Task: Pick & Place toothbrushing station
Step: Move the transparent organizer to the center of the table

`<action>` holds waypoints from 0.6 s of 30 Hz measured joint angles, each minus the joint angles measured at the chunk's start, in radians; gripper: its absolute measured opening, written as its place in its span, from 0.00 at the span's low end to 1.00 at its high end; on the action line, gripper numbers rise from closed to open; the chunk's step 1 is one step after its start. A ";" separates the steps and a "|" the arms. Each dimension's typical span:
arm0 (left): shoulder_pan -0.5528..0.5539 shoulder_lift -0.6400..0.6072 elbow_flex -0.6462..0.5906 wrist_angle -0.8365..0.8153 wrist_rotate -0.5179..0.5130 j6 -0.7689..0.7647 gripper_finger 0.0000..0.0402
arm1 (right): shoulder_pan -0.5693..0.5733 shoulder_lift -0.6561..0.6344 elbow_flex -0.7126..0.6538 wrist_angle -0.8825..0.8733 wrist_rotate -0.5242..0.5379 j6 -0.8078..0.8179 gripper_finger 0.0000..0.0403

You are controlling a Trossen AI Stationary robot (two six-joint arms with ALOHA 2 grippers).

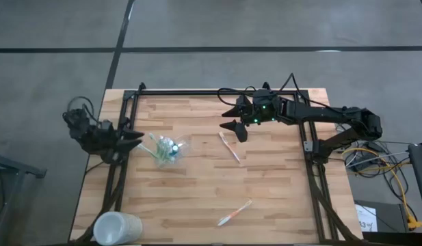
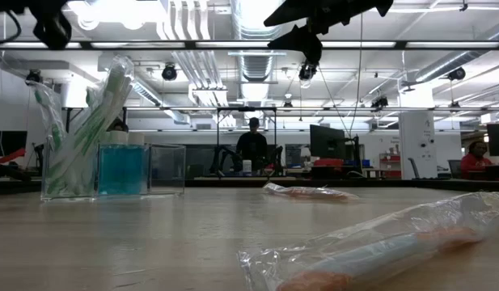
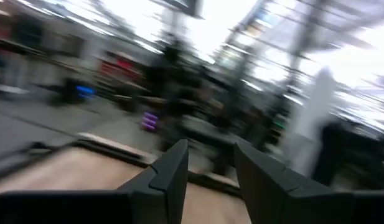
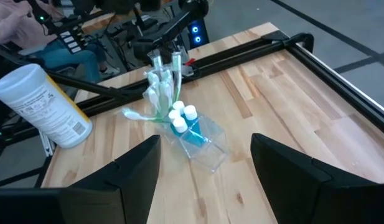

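The holder (image 1: 168,148) stands near the bench's left edge, with brushes and blue tubes inside. My left gripper (image 1: 132,139) is high above the bench, fingers apart, empty. My right gripper (image 1: 234,117), partly open, hangs mid-bench. I should pick one wrapped brush (image 1: 229,146) by its middle.

The table (image 1: 265,198) is showing pale, matt wood planks. The toothbrushing station (image 4: 201,142), standing beyond the right arm's open jaws, is appearing as clear, glossy plastic. The wrapped toothbrush (image 2: 378,246) is lying in crinkled, shiny film. The frosted cup (image 1: 117,227) is looking like matt plastic, possibly.
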 joint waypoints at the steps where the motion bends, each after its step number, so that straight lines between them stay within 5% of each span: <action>1: 0.000 0.000 0.051 -0.087 0.062 -0.036 0.34 | 0.000 0.000 0.000 0.000 0.000 0.000 0.61; 4: 0.000 0.013 0.194 -0.396 0.189 -0.246 0.34 | 0.000 0.000 0.000 0.000 0.000 0.000 0.61; 8: 0.000 0.084 0.293 -0.687 0.202 -0.471 0.34 | 0.000 0.000 0.000 0.001 0.000 -0.016 0.61; 13: 0.000 0.190 0.309 -0.739 0.339 -0.664 0.34 | 0.000 0.000 0.000 0.001 0.000 -0.017 0.61; 18: 0.000 0.314 0.299 -0.747 0.497 -1.011 0.34 | -0.003 0.000 0.000 0.001 0.005 -0.020 0.61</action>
